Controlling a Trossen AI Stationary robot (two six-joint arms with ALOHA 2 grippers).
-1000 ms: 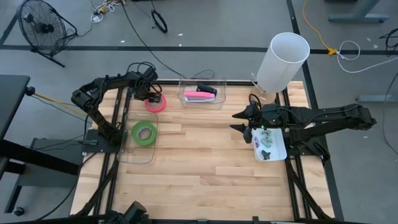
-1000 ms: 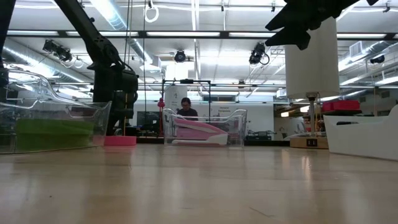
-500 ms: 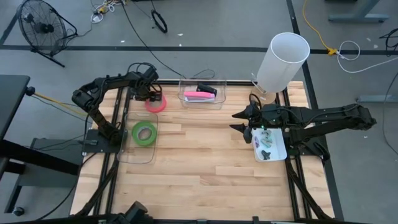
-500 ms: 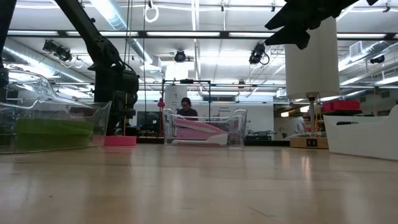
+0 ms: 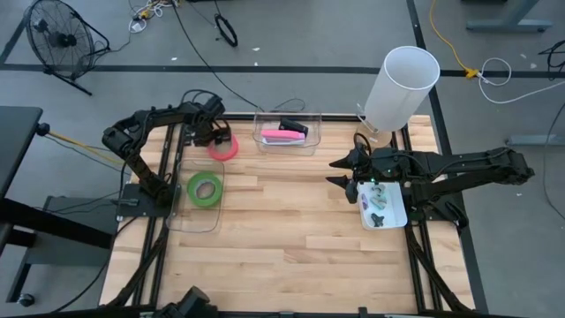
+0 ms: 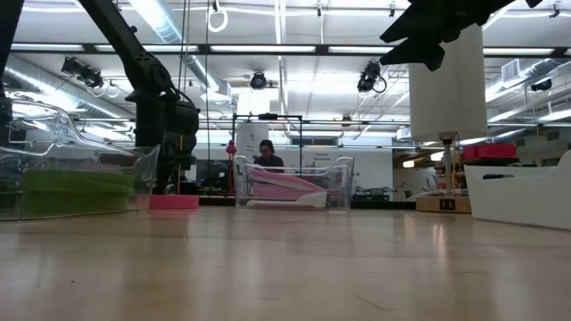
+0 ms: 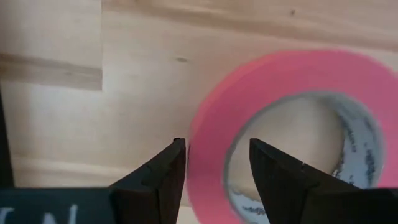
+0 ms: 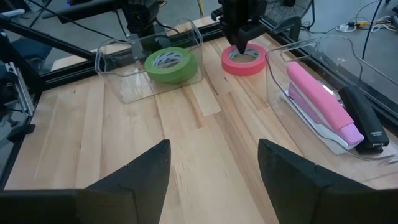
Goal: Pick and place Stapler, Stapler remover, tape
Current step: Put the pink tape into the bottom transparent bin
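Item: flat pink-red ring-shaped tape roll (image 5: 222, 147), smooth-sided, lying flat on the wooden table (image 5: 291, 230) near its far left corner. My left gripper (image 7: 214, 171) stood over it, fingers parted astride the roll's wall, one in the open centre, not yet clenched. My right gripper (image 5: 339, 172) hung released by the right edge. Green roll (image 5: 205, 188) sat in its clear plastic tray (image 5: 190, 218).

Bare table centre (image 5: 291, 221), clear bins (image 5: 287, 132) at far and left edges, white cylinder (image 5: 402, 84) at corner.
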